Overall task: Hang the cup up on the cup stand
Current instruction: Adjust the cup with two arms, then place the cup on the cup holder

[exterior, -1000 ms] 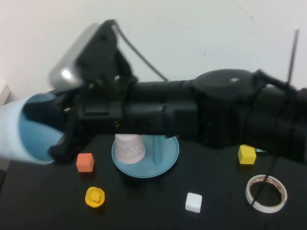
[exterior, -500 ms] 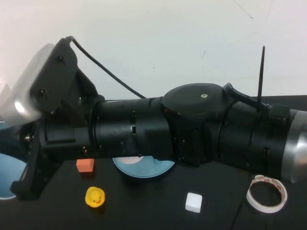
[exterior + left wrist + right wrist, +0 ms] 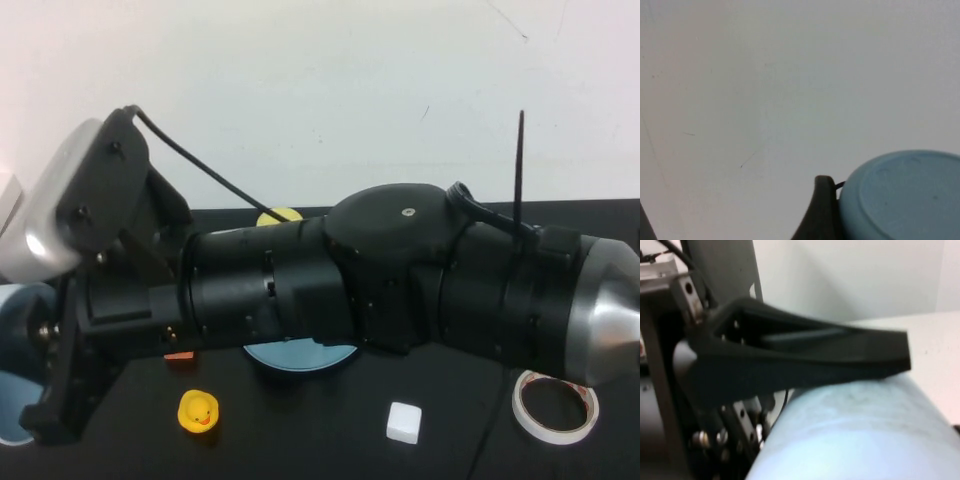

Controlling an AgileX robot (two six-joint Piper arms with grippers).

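The light blue cup [image 3: 18,320] is held in the air at the far left edge of the high view. My right arm crosses that view close to the camera. My right gripper [image 3: 40,390] is opening on the cup. In the right wrist view a black finger [image 3: 840,355] lies along the cup's wall [image 3: 865,435]. The left wrist view faces the wall and shows the cup's base [image 3: 905,200] with a black finger [image 3: 821,205] against its side. My left gripper is outside the high view. Only a sliver of the cup stand's blue dish [image 3: 300,355] shows under the arm; its pegs are hidden.
On the black table are a yellow duck [image 3: 198,410], a white cube [image 3: 404,422], a tape roll [image 3: 555,405] and a sliver of an orange cube [image 3: 178,355]. The top of a yellow cup [image 3: 278,215] peeks over the arm.
The right arm has rolled, and its wrist camera has swung left. The cup has moved lower in the high view and to the left edge. The arm now covers the pink-white cup and most of the stand.
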